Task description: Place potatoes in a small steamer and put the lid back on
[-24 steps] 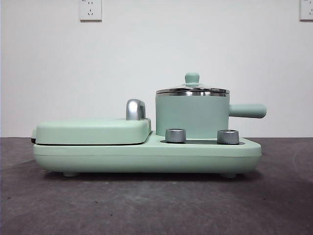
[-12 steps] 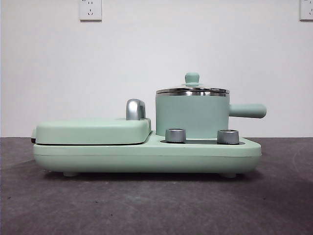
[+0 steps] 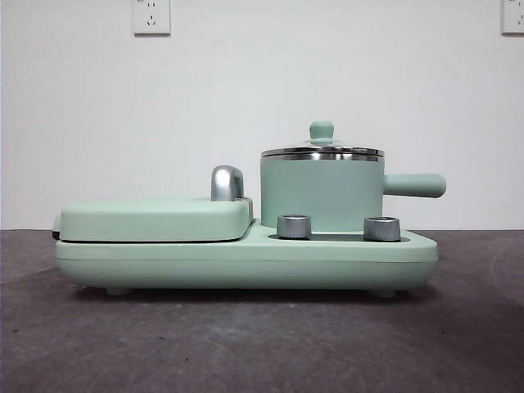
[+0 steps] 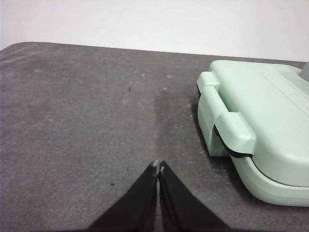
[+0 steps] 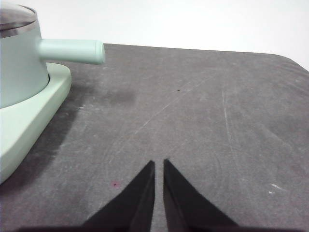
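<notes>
**A:** Mint-green everywhere. The small steamer (image 3: pixel 321 195) sits on the right half of the cooker base (image 3: pixel 246 260), upright, side handle (image 3: pixel 414 185) poking out to the right in the front view. The lid (image 3: pixel 322 150) is on it, steel rim seated flat on the pot's rim, little green knob on top. Left of the pot is the flat grill cover (image 3: pixel 155 219), closed, with its chrome handle (image 3: pixel 227 182) standing up just beside the pot. Two steel dials (image 3: pixel 294 226) on the base in front of the pot.

**B:** And the potatoes?

**A:** Can't see them in any view — whether anything is inside the pot I can't tell, the lid's glass shows only edge-on from the front.

**B:** What about the arms?

**A:** Neither shows in the front view. The left gripper (image 4: pixel 158 167) hangs over bare dark table (image 4: pixel 87 121), near the hinge end of the grill cover but not touching it, jaws pressed together at the tips and holding nothing. The right gripper (image 5: pixel 159 163) is over the table on the pot's handle side, well apart from the handle — jaws nearly together with just a thin slit between them, nothing in them either.
</notes>
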